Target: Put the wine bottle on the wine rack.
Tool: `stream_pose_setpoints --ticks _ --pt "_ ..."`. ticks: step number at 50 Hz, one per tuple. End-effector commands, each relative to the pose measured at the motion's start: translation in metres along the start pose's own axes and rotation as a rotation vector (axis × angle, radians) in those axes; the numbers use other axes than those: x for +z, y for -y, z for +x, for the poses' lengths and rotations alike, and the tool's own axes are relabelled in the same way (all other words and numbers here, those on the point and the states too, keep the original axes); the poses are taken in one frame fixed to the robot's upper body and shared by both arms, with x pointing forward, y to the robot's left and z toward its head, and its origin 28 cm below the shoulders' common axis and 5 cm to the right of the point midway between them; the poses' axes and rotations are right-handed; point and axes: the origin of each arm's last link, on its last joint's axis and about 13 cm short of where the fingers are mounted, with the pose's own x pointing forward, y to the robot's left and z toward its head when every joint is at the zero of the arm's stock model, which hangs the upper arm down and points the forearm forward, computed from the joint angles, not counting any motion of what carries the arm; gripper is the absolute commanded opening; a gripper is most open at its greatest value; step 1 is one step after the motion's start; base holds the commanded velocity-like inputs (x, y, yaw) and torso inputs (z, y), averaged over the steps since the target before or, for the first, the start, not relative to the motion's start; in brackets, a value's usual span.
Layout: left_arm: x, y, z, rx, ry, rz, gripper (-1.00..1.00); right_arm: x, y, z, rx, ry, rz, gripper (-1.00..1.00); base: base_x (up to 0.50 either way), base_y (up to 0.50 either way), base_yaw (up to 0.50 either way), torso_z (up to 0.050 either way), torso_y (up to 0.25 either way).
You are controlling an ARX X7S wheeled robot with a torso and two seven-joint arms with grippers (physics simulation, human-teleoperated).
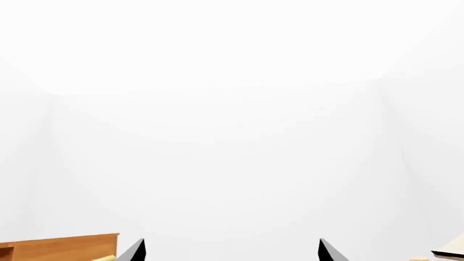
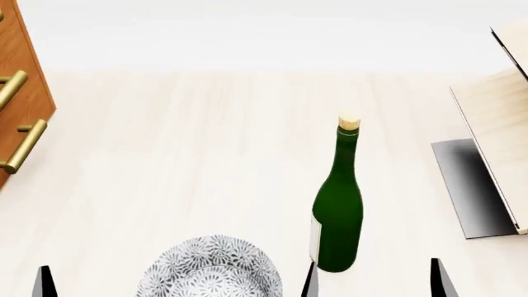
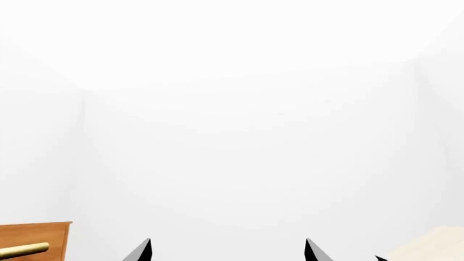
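While standing upright on the pale worktop (image 2: 190, 154), right of centre: bottle (image 2: 338, 210), cork (image 2: 349, 122) up, well apart from the rack (image 2: 495, 124) and its grey base (image 2: 466, 185) at the right edge. Just left of the bottle, at the near edge: patterned bowl (image 2: 210, 272). Far left: cabinet (image 2: 21, 80) with brass handles (image 2: 25, 145).

Right tool (image 2: 375, 281) low at the near edge, fingers spread wide and holding nothing, one fingertip (image 2: 310, 281) just beside the bottle's foot. Left tool (image 1: 232, 253) likewise spread and empty, both tips plain in its wrist view and aimed at blank wall.

Step in hand, by judgement: reaching for the bottle with the right tool.

- Push forward and centre the spread fingers on the wide lower body, not the slim neck.
- Keep clear of the bowl on the left while closing in.
- Close squarely on both sides to avoid tipping tall, smooth glass.
- Lift straight up before swinging right.
- Tilt to match the slanted slabs and lay down gently on a tier.

Pale label (image 2: 315, 241) seen only edge-on down the bottle's left side. No brand or writing readable anywhere.
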Motion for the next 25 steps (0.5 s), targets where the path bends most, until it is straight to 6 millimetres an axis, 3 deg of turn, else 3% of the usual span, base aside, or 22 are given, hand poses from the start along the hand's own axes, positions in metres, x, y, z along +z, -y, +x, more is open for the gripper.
stream_pose_setpoints --ticks 1,25 --pt "-0.0003 0.0009 -0.0003 -0.002 -0.003 0.000 1.00 -0.0003 -0.0005 -0.0004 0.002 -0.003 0.001 1.00 0.11 0.00 0.00 0.000 0.000" --pt "-0.0015 0.0015 -0.0015 -0.005 -0.003 0.006 1.00 -0.0009 -0.0010 -0.0010 0.004 -0.006 0.003 1.00 0.11 0.00 0.00 0.000 0.000"
